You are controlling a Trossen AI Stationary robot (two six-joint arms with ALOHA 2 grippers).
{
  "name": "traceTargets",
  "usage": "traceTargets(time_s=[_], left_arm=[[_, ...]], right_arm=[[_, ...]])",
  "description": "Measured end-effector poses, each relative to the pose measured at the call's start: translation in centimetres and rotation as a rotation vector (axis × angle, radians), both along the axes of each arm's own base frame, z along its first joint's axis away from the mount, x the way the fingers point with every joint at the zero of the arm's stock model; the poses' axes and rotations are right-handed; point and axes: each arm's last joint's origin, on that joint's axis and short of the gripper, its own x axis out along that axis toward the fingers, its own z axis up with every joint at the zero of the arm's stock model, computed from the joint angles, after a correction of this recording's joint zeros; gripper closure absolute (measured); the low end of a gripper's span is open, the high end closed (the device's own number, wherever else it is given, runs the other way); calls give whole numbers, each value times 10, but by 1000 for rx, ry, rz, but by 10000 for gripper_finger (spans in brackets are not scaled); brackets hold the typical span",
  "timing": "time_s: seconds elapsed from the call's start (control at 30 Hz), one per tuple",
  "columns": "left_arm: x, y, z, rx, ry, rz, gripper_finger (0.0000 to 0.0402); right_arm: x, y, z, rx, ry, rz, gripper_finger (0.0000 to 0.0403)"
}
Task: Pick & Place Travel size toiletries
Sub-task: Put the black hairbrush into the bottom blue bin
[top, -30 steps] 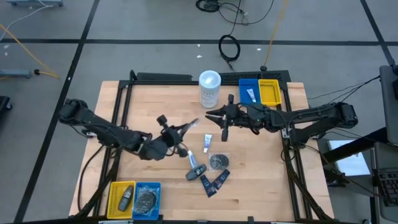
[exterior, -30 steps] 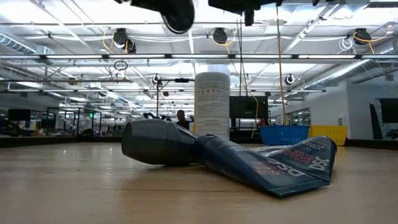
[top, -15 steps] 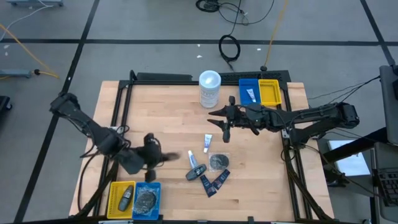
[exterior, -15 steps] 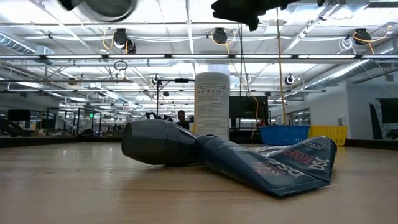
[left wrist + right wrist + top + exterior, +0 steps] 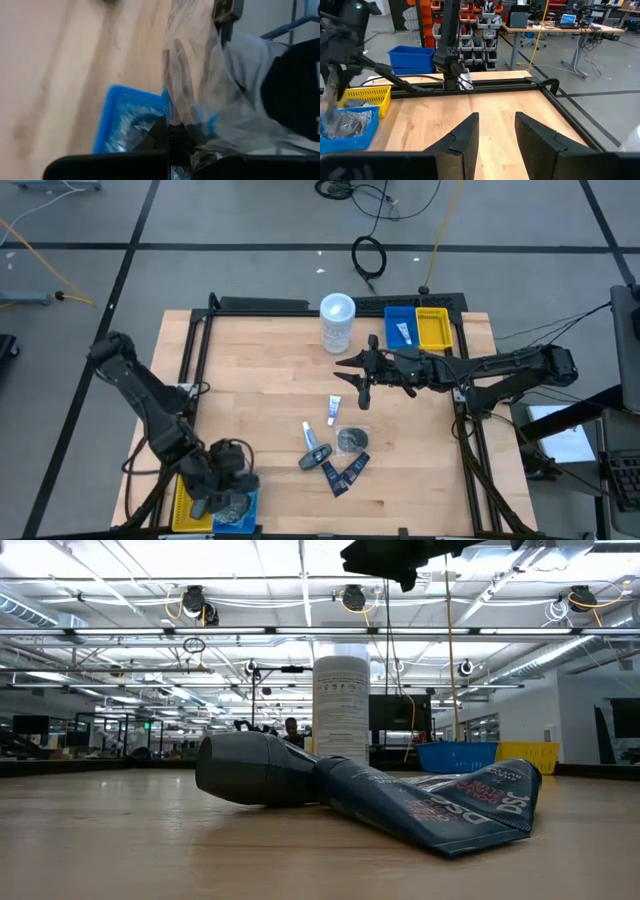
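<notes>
The left tool (image 5: 228,495) hangs over the blue bin (image 5: 250,483) at the counter's (image 5: 250,380) 7 o'clock corner, clamped on a clear-wrapped bundle (image 5: 200,95); the right tool (image 5: 362,387), fingers apart and empty, waits near 1 o'clock. As I judge it, 3 items sit binned, counting the white tube at 1 o'clock. Left at centre, unobstructed: another bundle (image 5: 351,440), grey bottle (image 5: 315,456), 2 white tubes (image 5: 334,410), 3 navy sachets (image 5: 344,473); the canister (image 5: 337,323) stands clear at 12.

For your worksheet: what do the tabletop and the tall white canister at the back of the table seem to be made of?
Tabletop: looks like pale, matte wood, with plank seams and grain showing. Tall white canister: probably translucent plastic, milky and faintly glossy, with a printed label in the low view.
</notes>
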Motion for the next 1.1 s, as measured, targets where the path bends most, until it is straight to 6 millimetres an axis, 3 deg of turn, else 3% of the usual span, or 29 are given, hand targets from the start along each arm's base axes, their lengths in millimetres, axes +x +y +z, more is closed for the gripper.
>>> traceTargets(time_s=[0.2, 0.5, 0.83, 1.03, 1.1], left_arm=[[0, -20, -8, -137, 77, 71, 390], [-4, -44, -29, -204, 198, 167, 391], [-10, -50, -33, -264, 288, 271, 382], [-12, -52, -33, -265, 272, 299, 390], [-11, -51, -33, -255, 250, 309, 377]], right_arm=[[0, 0, 0, -2, 0, 0, 285], [0, 0, 0, -21, 3, 3, 282], [0, 0, 0, -24, 10, 4, 282], [0, 0, -2, -24, 29, 4, 284], [0, 0, -2, -24, 30, 4, 284]])
